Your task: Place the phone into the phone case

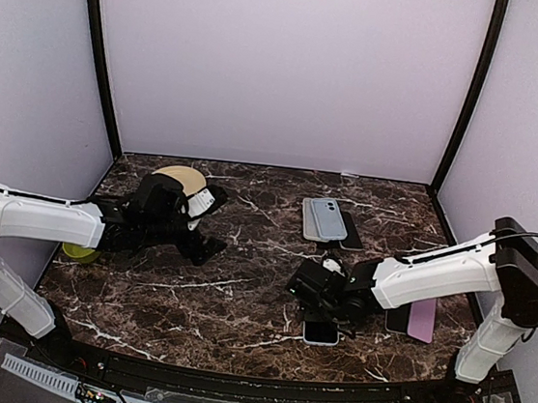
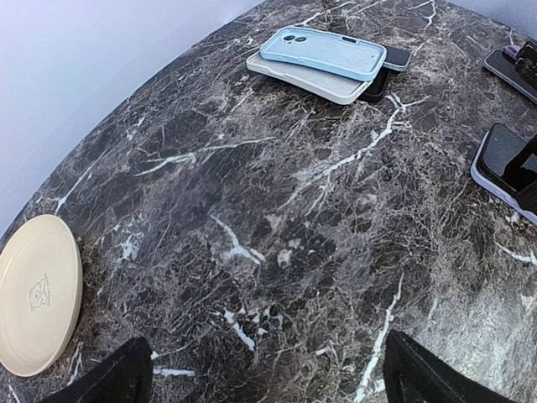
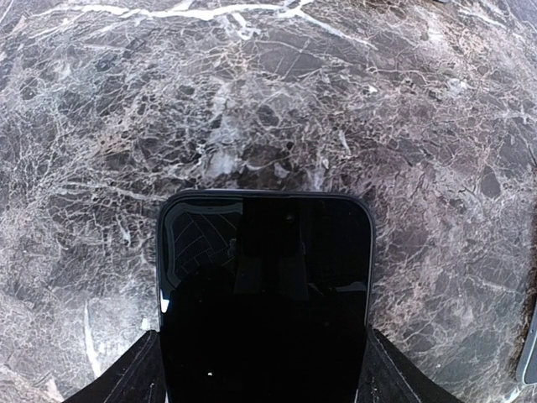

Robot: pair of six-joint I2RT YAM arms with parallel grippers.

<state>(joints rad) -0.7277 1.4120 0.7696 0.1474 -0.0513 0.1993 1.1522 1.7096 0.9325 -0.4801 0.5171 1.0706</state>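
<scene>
One phone gripped
Between its fingers the right gripper (image 3: 260,374) clamps the phone (image 3: 264,285), about to let go; left gripper (image 2: 268,374) gapes wide, empty.

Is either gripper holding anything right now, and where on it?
Right gripper appears to clamp the phone by its long edges near one end; left gripper holds nothing.

Pale lilac walls (image 1: 284,67) with black corner posts (image 1: 101,56) enclose a dark white-veined marble table (image 1: 237,310)

The phone (image 3: 265,302) runs off the right wrist view's bottom edge; stacked cases (image 1: 323,217) mostly hide a dark phone (image 1: 352,234); the left arm (image 1: 43,220) half-covers a green object (image 1: 78,254).
</scene>
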